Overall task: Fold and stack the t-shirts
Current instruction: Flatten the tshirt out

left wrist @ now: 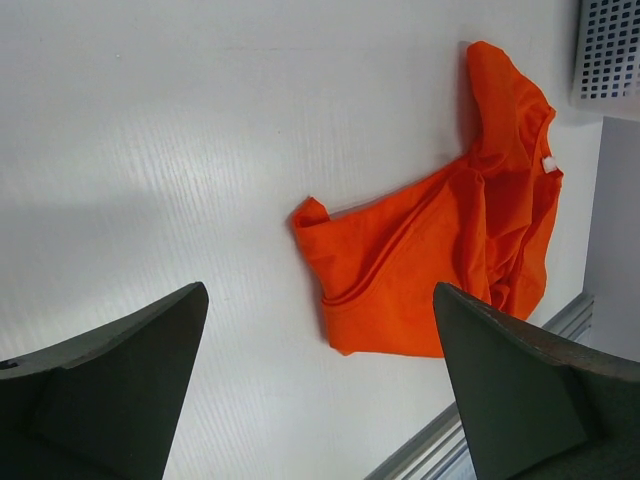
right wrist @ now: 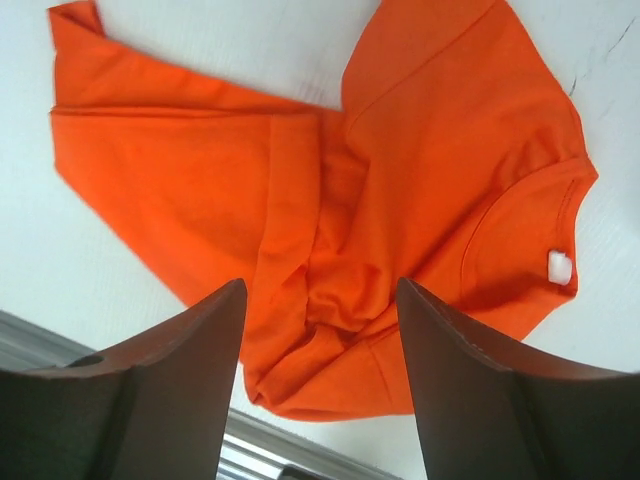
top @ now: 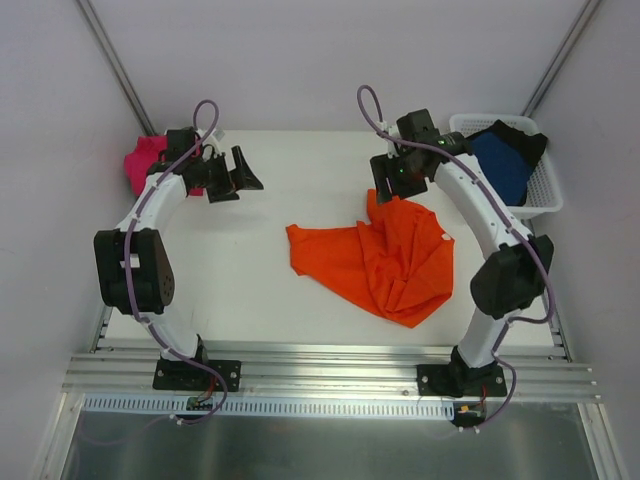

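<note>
We see a smooth, matte white tabletop [top: 300,190] filling the workspace. On it, right of centre, a bright orange cloth t-shirt [top: 380,262] lies crumpled, with soft ridged folds across the body, one corner reaching left, and the ribbed round collar on the side nearer the right arm. At the far right corner sits a white plastic mesh basket [top: 545,200], rectangular with gridded walls; a dark blue cloth shirt [top: 500,165] is heaped in it, and a black cloth shirt [top: 528,135] lies against that at the basket's far side. At the far left edge a magenta-pink cloth shirt [top: 143,160] lies bunched, partly hidden by the left arm. The left gripper [left wrist: 318,292] hangs above the table with its dark wedge-shaped fingers spread wide, nothing between them. The right gripper [right wrist: 320,288] hangs over the orange shirt's far edge, fingers parted and gripping nothing. A small white tag [right wrist: 560,268] shows inside the collar
</note>
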